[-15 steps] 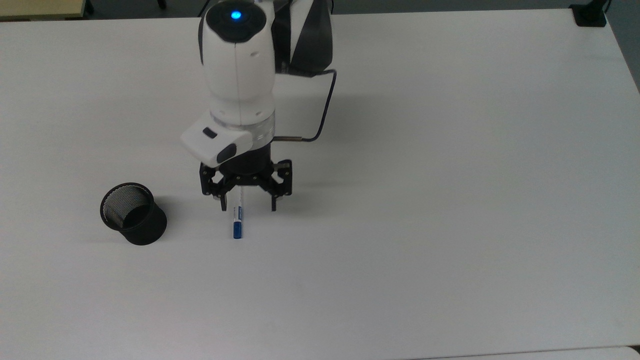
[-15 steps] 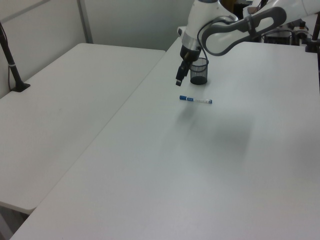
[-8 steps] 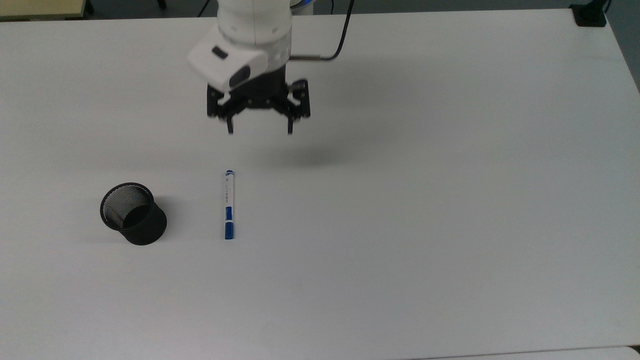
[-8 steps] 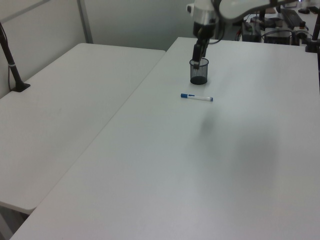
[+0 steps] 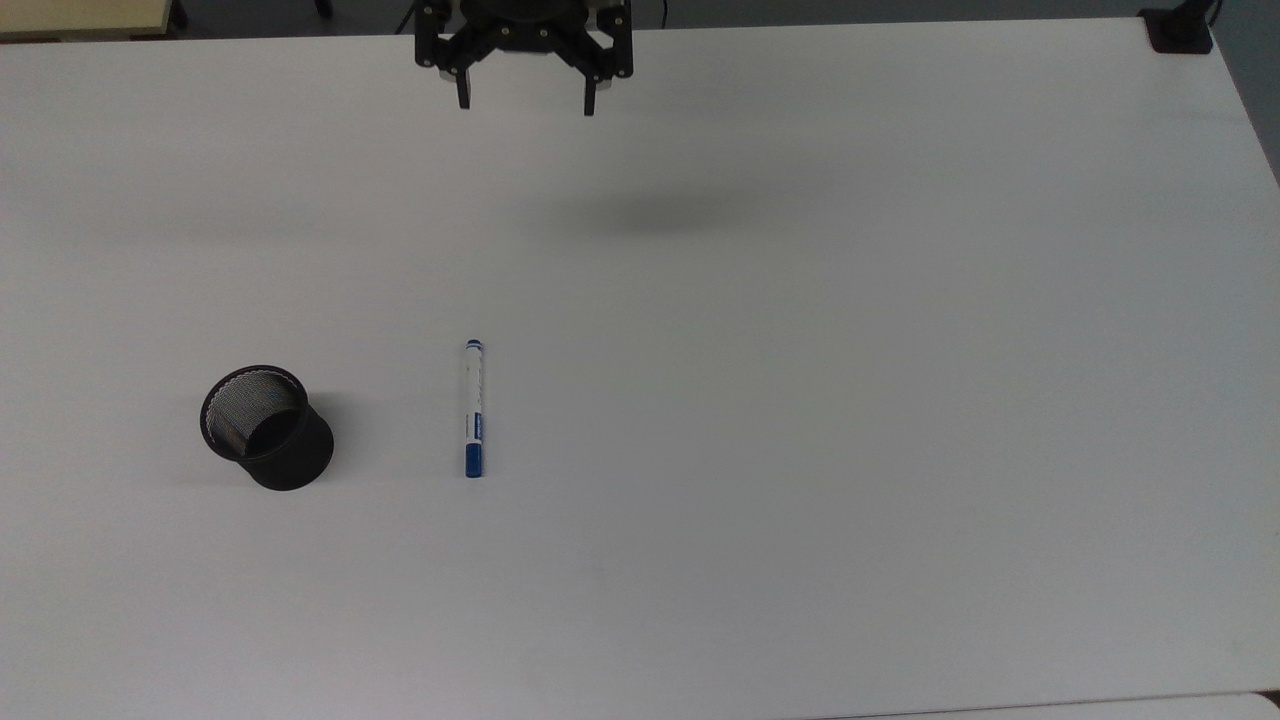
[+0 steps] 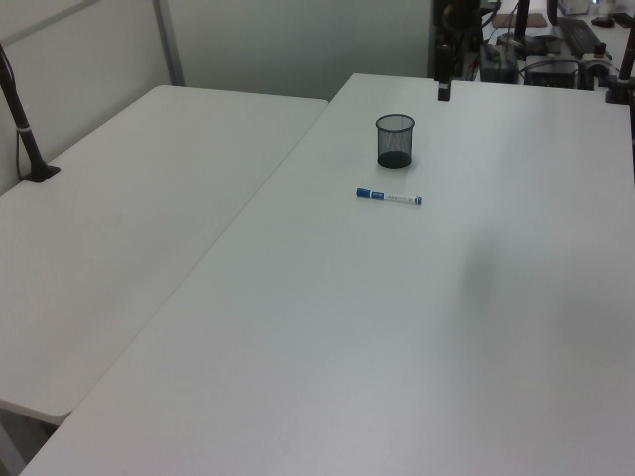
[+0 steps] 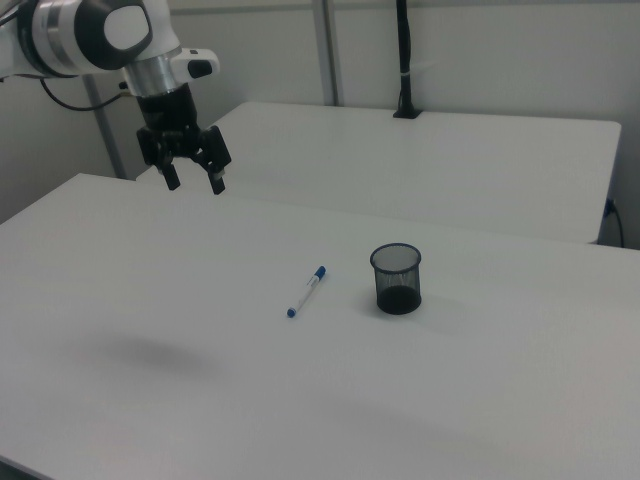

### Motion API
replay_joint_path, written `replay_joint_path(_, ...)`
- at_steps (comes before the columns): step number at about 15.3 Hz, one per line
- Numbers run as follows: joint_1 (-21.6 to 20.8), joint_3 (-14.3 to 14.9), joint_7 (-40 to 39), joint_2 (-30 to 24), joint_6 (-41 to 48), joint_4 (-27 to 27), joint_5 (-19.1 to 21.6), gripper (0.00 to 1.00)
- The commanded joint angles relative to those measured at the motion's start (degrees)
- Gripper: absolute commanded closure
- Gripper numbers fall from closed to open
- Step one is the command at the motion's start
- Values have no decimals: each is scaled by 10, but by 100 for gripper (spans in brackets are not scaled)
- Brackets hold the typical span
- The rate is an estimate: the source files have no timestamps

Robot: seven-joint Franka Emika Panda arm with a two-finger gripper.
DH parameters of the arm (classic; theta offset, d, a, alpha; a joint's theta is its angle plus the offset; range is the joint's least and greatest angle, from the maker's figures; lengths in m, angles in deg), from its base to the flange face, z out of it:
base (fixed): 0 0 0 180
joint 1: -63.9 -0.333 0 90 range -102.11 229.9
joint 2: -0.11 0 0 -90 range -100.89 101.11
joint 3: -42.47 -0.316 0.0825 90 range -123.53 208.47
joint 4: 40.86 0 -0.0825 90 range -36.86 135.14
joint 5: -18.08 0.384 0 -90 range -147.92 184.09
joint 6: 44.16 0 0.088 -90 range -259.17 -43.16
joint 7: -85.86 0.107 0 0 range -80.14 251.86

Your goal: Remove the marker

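The marker (image 5: 473, 408) lies flat on the white table (image 5: 800, 400), white barrel with a blue cap toward the top view's bottom; it also shows as marker (image 6: 389, 197) and marker (image 7: 306, 291). The black mesh cup (image 5: 266, 426) stands upright to the marker's left in the top view, with nothing visible inside; cup (image 6: 395, 140), cup (image 7: 397, 278). My gripper (image 5: 523, 100) hangs open and holds nothing, high above the table near the top view's upper edge, far from the marker. The same gripper (image 7: 195, 184) sits at the right view's upper left.
A second white table (image 6: 129, 208) adjoins on the left view's left, with a black pole (image 6: 22, 124) clamped to it. A black clamp (image 5: 1178, 28) sits at the top view's upper right corner. Equipment (image 6: 556, 55) stands behind the far table edge.
My gripper, open throughout, has risen off the marker and drawn back toward the top view's upper edge. The marker stays flat on the table, shifted only slightly sideways.
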Motion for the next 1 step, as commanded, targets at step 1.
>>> replay_joint_path(1,-2,1,15,-26,11,38,1,0)
